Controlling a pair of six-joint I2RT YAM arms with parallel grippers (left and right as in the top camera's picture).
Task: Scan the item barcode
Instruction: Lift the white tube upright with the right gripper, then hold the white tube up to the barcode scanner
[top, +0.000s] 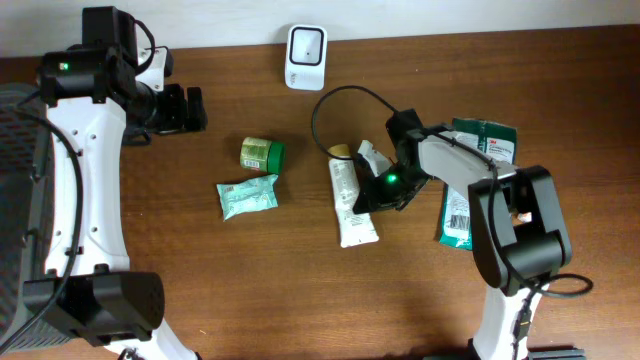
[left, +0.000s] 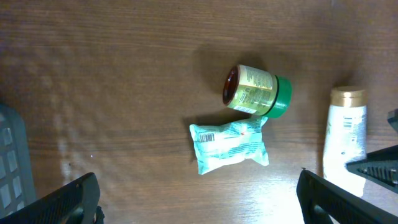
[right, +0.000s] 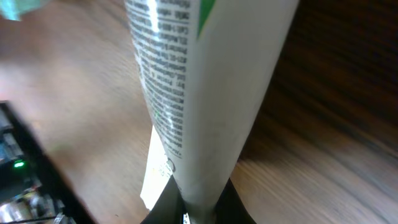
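Right gripper (top: 377, 194): I see it clenched on the white tube (top: 354, 208). In the wrist view the tube rises straight out from between the black jaws.
Left gripper (top: 194, 108): spread wide and holding nothing, parked at the far left, well apart from the tube.
Tube position: it lies at mid-table, just left of the right gripper, which comes at it from the right side.
Long axis: it runs from far to near, with the gold cap at the far end and the flat crimp toward me.
Key relation: the white scanner unit (top: 305, 45) sits at the far edge of the table, up and to the left of the tube and well apart from it. My right arm is the nearer one and already has the grip.
Next move, as I judge it: lift, carry the tube toward the scanner window and turn the printed face to it. I can read fine print on the tube but cannot pick out a barcode.
Surface: dark wood table (top: 200, 290), flat and bare near the front.
Room: a black cable (top: 322, 105) loops between the tube and the scanner. A small white part of the right gripper shows near the tube's far end. The green jar (top: 262, 153) and teal packet (top: 247, 196) lie to the left, and a green pouch (top: 462, 205) to the right.
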